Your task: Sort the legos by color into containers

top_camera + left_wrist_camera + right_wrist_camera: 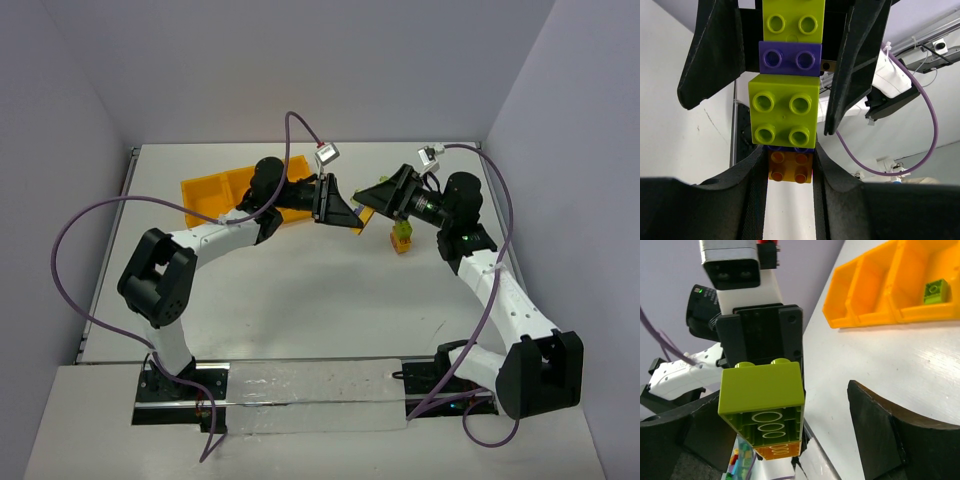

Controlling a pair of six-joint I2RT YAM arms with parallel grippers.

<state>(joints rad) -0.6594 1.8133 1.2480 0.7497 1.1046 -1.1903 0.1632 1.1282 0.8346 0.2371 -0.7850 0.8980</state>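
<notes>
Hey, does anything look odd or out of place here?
Nothing looks spilled or broken. The one oddity is that the left gripper clamps a mixed stack of lime, purple and orange legos off the table, with the right gripper open around its far end. One lime brick lies in the tray.

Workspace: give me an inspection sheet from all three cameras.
Surface: white table, no spills seen.
Job's things: orange tray holds one green brick; joined bricks, green, purple and orange, sit in the left claw; a small green-on-orange stack appears to stand on the table.
Clutter: nothing seen.
Claws: left claw shut on the joined bricks; right claw open, a finger either side of them.
Cables: purple cables loop off both arms, clear of the bricks.
Surroundings: plain walls on three sides.
</notes>
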